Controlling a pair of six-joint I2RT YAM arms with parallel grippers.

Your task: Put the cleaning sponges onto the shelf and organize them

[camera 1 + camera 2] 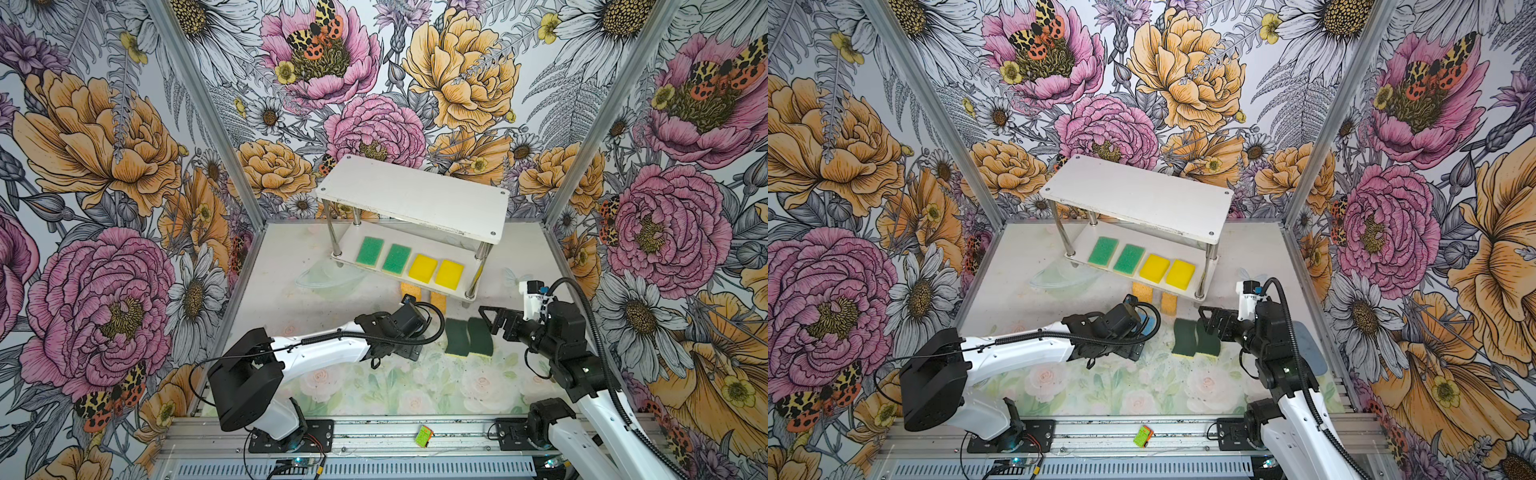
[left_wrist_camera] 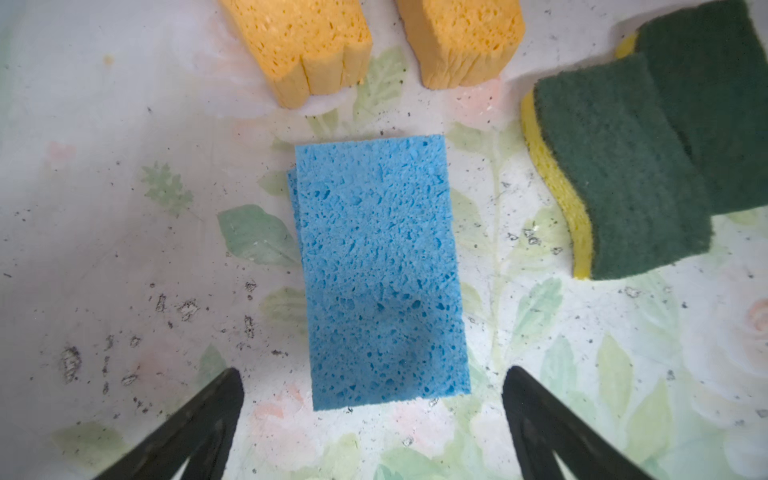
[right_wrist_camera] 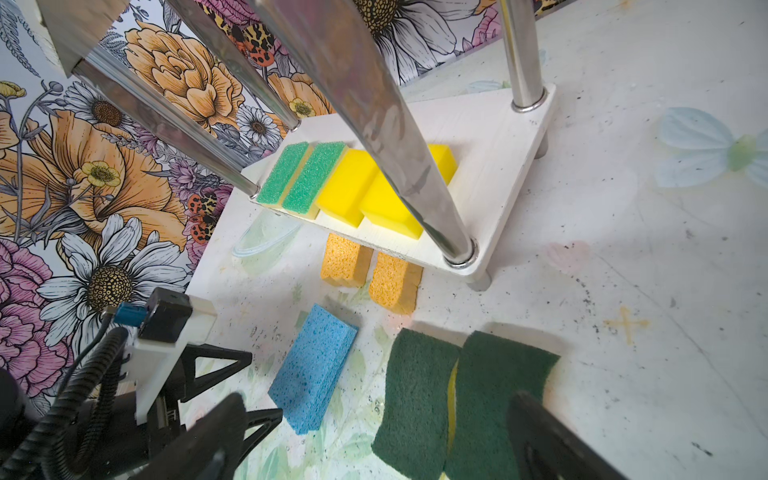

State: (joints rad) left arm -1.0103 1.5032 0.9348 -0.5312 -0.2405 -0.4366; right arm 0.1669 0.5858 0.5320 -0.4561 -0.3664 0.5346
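Observation:
The white shelf (image 1: pixel 411 195) stands at the back. Its lower board (image 3: pixel 498 166) carries two green-topped sponges (image 1: pixel 371 249) (image 1: pixel 396 258) and two yellow sponges (image 1: pixel 423 268) (image 1: pixel 449 274) in a row. Two orange sponges (image 2: pixel 303 45) (image 2: pixel 461 37) lie on the floor in front of it. A blue sponge (image 2: pixel 378 270) lies flat, with a second blue edge showing under it. My left gripper (image 2: pixel 374 374) hangs open over its near end without touching it. Two wavy dark-green sponges (image 3: pixel 415 395) (image 3: pixel 494 395) lie side by side under my open right gripper (image 3: pixel 376 401).
A faded pale-green print marks the floor by the shelf's left end. A small green and orange object (image 1: pixel 424 437) lies on the front rail. A shelf post (image 3: pixel 374 124) stands close before the right wrist camera. Flowered walls close in three sides.

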